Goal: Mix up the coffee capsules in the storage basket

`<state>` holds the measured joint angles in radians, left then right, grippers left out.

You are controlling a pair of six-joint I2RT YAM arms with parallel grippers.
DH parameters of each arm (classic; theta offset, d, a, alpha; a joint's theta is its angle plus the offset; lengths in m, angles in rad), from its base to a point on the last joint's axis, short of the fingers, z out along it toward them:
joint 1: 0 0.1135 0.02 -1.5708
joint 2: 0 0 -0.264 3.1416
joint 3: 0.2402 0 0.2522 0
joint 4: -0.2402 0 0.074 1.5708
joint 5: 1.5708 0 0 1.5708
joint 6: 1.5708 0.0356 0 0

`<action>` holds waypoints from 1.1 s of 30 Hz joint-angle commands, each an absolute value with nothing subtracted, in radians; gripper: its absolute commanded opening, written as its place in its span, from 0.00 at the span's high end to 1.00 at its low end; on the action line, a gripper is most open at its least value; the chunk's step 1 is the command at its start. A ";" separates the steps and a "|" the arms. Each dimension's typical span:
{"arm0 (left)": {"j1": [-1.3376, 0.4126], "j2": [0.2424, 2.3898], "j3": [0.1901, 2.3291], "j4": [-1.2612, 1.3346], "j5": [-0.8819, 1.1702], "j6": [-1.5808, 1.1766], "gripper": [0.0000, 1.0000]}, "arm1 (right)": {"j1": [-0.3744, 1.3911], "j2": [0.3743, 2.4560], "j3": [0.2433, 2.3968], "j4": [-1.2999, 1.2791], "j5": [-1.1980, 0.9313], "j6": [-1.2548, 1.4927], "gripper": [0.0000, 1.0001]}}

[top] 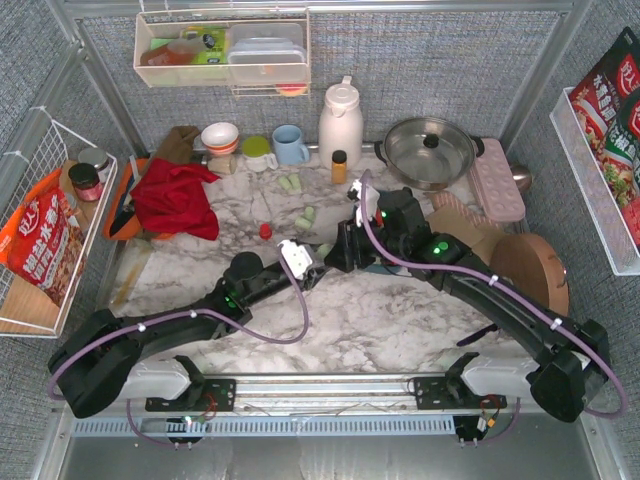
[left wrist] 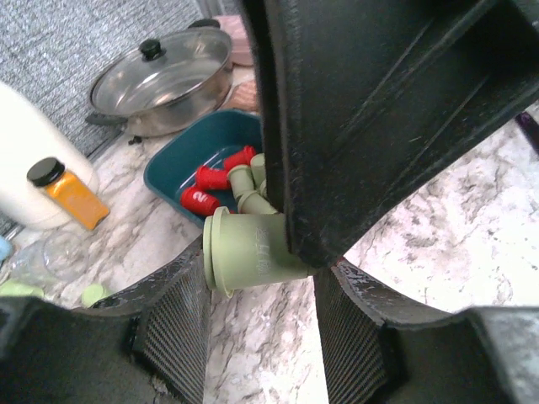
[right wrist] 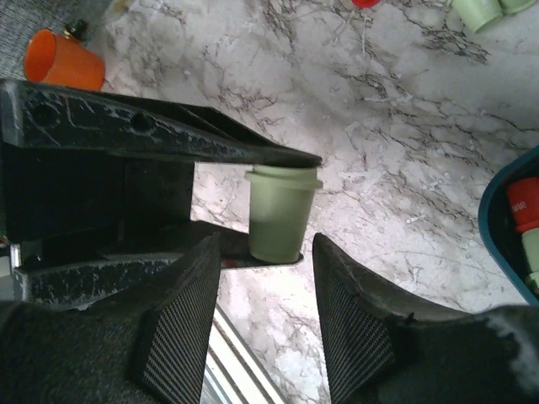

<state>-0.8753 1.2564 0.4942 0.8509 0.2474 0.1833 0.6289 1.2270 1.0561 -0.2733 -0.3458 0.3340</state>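
Left gripper (left wrist: 259, 290) – jaws partly closed, clamped on one mint-green capsule (right wrist: 282, 210), which it holds clear of the marble table (right wrist: 404, 126). Right gripper (right wrist: 265, 246) – jaws apart, with its fingertips on either side of the same capsule; whether they touch it cannot be determined. The storage basket (left wrist: 160, 178) sits on the table beneath the right gripper, in front of the lidded pan (left wrist: 164, 76). It contains red capsules (left wrist: 202, 199) and green capsules. Further capsules lie loose on the table (top: 307, 215).
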 commanded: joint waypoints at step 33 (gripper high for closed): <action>-0.897 1.131 0.361 0.912 -0.027 0.065 0.01 | 0.569 1.426 1.043 -0.346 0.245 0.254 1.00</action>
